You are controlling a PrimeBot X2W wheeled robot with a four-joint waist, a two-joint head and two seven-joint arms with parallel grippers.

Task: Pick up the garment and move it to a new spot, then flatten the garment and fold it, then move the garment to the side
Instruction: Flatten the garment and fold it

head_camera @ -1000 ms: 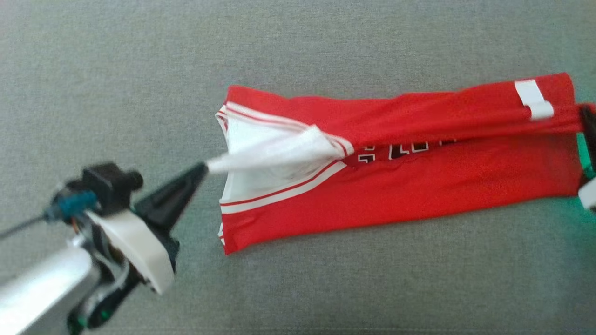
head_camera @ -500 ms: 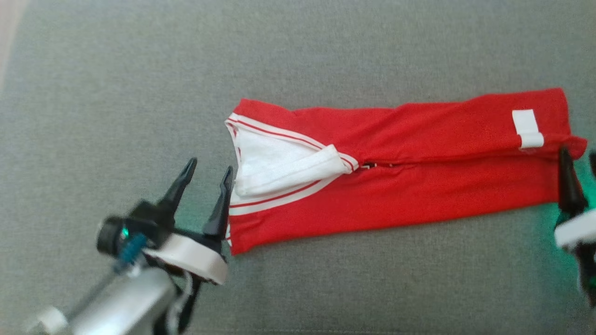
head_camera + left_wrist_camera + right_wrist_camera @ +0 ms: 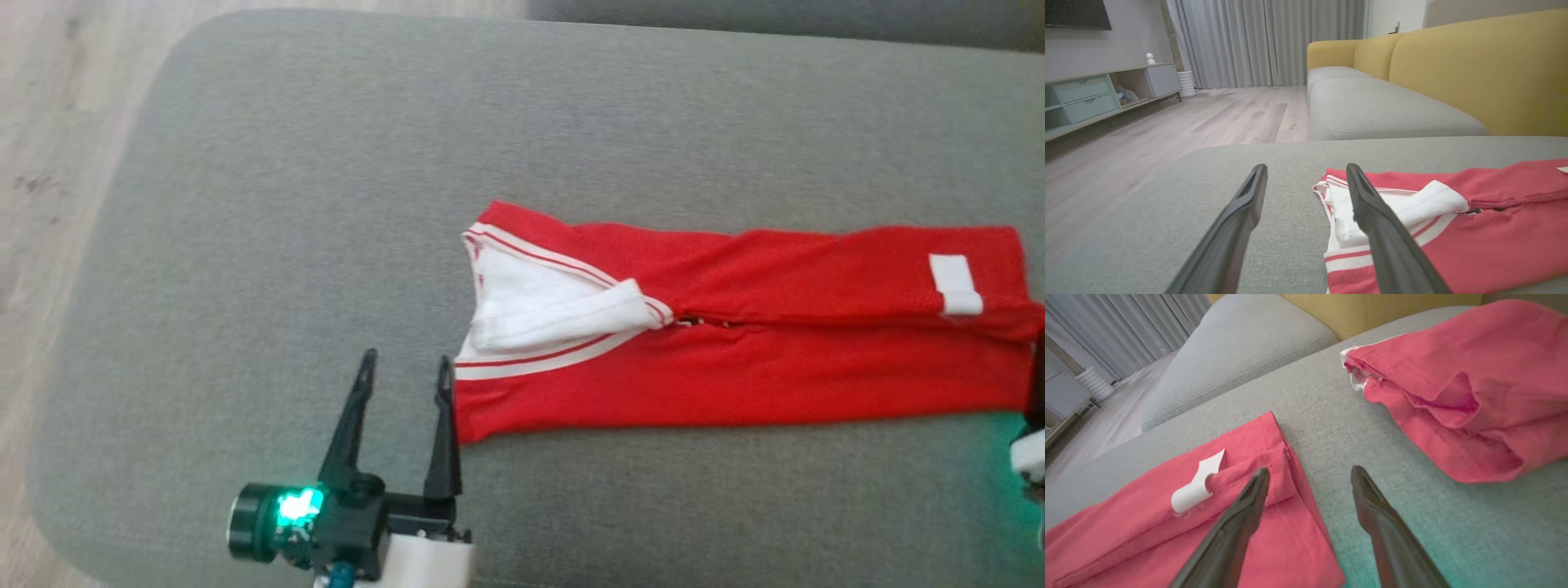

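The garment (image 3: 735, 359) is a red jersey with white trim, lying as a long folded strip on the grey cushion (image 3: 286, 204). Its white-lined collar end (image 3: 539, 302) points left, and a white tag (image 3: 953, 282) sits near the right end. My left gripper (image 3: 406, 357) is open just left of the collar end, its right finger beside the red edge. In the left wrist view the left gripper (image 3: 1306, 166) holds nothing. My right gripper (image 3: 1310, 470) is open at the garment's hem (image 3: 1147, 522), one finger over the cloth and the other over bare cushion.
A second bundle of red cloth (image 3: 1474, 375) lies on the cushion beyond the right gripper. The cushion's rounded left edge drops to a wood floor (image 3: 49, 163). A yellow sofa back (image 3: 1474, 73) and a low cabinet (image 3: 1086, 98) stand farther off.
Both grippers opened and let go of the garment; the stretched white collar flap dropped back flat. The left gripper drew back toward me. The head camera has shifted.
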